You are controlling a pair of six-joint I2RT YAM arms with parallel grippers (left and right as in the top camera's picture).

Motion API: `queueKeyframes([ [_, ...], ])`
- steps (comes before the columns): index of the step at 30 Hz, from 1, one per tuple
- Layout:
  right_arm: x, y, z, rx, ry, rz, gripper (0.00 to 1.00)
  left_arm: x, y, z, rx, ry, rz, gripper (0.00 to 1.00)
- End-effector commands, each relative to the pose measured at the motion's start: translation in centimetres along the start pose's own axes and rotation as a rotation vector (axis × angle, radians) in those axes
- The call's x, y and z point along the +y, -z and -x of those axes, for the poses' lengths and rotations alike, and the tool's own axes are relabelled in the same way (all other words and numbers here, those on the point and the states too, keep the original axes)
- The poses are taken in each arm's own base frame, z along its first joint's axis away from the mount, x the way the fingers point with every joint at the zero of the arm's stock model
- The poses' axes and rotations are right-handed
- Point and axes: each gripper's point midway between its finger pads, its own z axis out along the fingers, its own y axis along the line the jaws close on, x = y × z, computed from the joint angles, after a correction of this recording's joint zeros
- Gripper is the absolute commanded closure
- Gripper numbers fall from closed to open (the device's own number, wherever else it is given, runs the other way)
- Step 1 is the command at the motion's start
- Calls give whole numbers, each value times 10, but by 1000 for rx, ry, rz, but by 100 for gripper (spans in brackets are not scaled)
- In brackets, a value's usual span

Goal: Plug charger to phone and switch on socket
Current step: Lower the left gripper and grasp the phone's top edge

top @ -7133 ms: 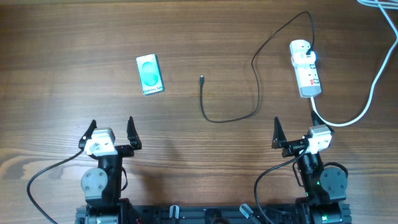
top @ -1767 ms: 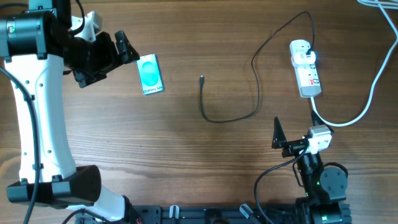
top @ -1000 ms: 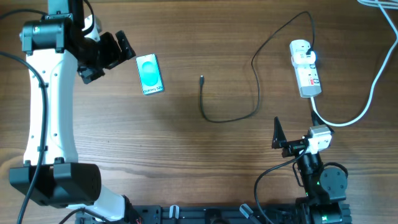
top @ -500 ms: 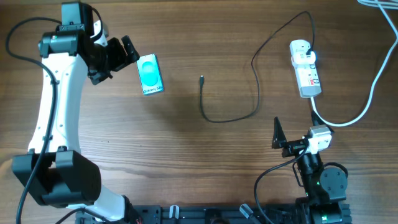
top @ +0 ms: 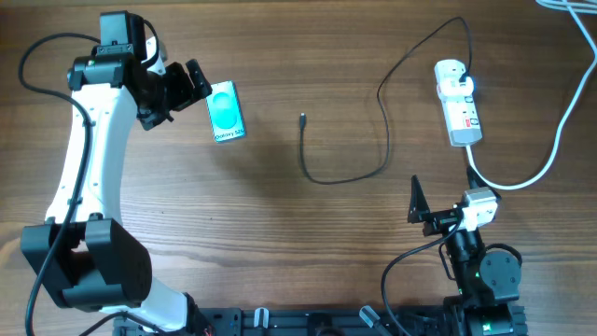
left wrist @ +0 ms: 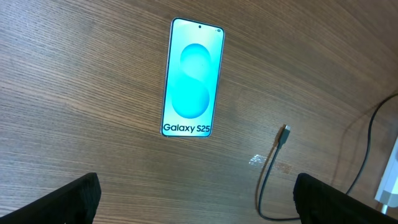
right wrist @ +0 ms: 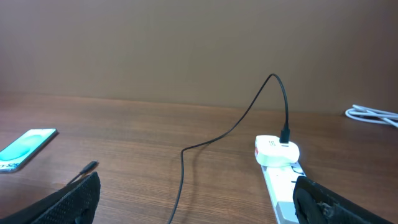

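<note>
We find the flat, glossy teal phone (top: 224, 111) on the grained wood table (top: 280, 233), just beside the left gripper (top: 183, 97), which is spread wide and empty; the right gripper (right wrist: 199, 198) likewise. The thin black charger (top: 385, 131) curves to the oblong white socket (top: 457, 112).

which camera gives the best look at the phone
The left wrist view: the phone lies flat and whole near the centre, its screen text readable. Overhead shows it small, the text too tiny to read. The right wrist view catches it only at a shallow angle by the left edge.
</note>
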Motion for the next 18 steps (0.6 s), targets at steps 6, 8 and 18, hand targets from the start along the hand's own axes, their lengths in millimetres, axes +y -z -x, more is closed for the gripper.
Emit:
queueKeyframes([
  [6,0,0,2,-10,3,0,0,9,-26,-5,18,8,13,0],
  [8,0,0,2,-10,3,0,0,10,-29,-6,20,9,14,0],
  [18,0,0,2,-10,3,0,0,21,-60,-14,88,26,42,0],
])
